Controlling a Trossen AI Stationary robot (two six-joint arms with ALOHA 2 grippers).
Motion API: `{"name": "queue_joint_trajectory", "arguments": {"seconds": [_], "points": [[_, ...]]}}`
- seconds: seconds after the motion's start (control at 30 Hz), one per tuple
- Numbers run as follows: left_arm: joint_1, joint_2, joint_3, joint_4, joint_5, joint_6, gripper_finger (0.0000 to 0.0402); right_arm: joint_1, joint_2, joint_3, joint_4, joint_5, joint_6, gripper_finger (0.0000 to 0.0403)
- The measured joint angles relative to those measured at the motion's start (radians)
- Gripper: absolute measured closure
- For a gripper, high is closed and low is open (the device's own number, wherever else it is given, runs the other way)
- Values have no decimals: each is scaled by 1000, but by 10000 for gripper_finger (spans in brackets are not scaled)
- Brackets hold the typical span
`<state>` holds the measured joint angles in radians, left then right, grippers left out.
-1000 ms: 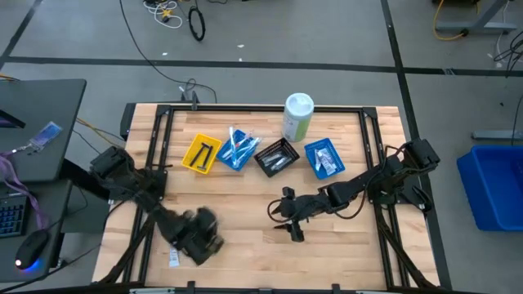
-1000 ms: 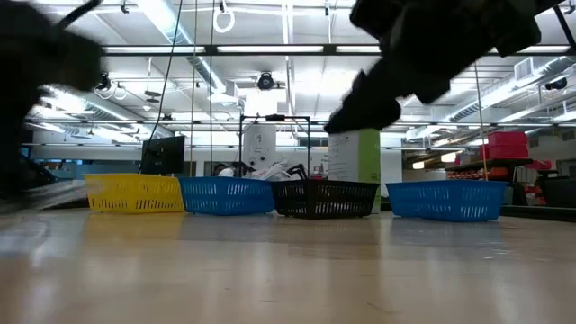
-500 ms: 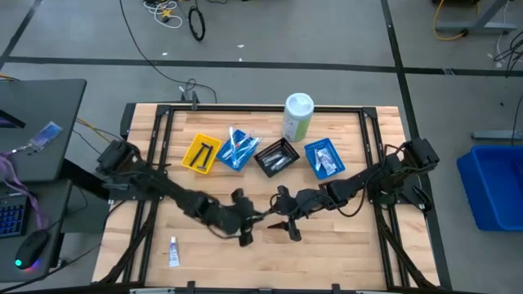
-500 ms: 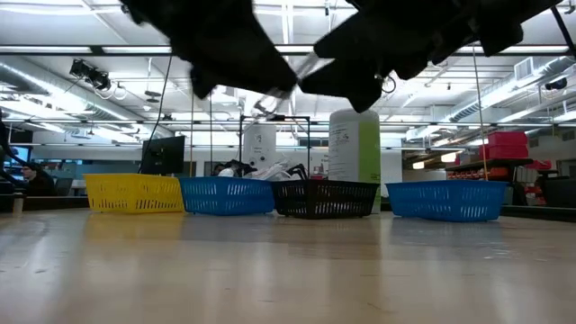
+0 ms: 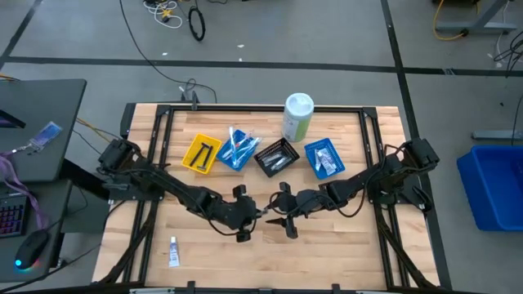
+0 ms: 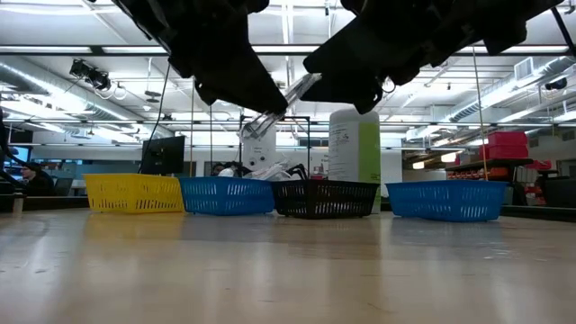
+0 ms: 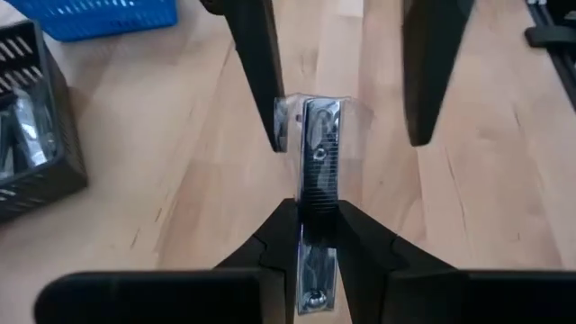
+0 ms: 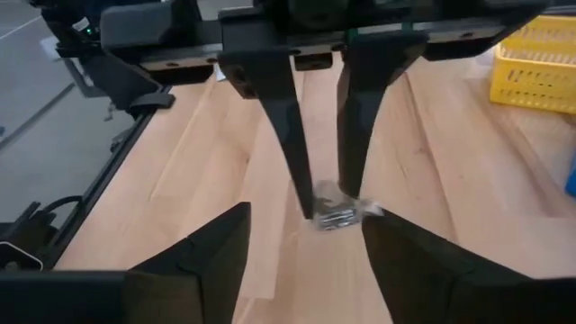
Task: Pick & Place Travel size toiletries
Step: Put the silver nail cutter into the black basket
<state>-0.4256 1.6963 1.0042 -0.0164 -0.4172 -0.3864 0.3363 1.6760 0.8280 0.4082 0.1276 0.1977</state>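
A nail clipper in a clear wrapper [image 7: 317, 135] hangs in the air over the table's middle, also seen as a silvery packet [image 6: 286, 101] in the low view. My left gripper [image 5: 249, 214] [image 7: 317, 211] is shut on it. My right gripper [image 5: 274, 216] [image 8: 310, 220] faces it from the right, open, with its fingers [image 7: 259, 81] standing on either side of the packet's free end [image 8: 335, 214]. A white toothpaste tube [image 5: 173, 251] lies flat near the table's near left corner. My left gripper pinches the nail clipper packet between its two fingers around the clipper's middle [image 7: 317, 193], slanting down from the table's left, fingers along it. The packet is lifted clear and sticks out past the fingertips toward my right gripper. My right gripper: whether one finger [image 7: 273, 121] touches the wrapper's edge, I cannot tell.
Toward the far edge stands a row of small trays: yellow [image 5: 201, 153], blue [image 5: 237, 149], black [image 5: 275, 157] and blue [image 5: 324, 157], with items in them. The tall white-and-green canister [image 5: 297, 117] stands behind them. Bare wood [image 5: 343, 253] lies along the near edge.
My left gripper has swung from the table's near left part toward the middle and risen. It now stands nose to nose with my right gripper, the packet between them. The toothpaste tube stays where the left gripper was. My right arm has hardly moved.
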Motion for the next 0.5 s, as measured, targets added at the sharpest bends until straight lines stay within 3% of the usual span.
{"name": "queue_joint_trajectory", "arguments": {"seconds": [0.5], "points": [[37, 7, 0, 86, 60, 19, 340, -6, 0, 1, 10, -3, -48, 258]]}}
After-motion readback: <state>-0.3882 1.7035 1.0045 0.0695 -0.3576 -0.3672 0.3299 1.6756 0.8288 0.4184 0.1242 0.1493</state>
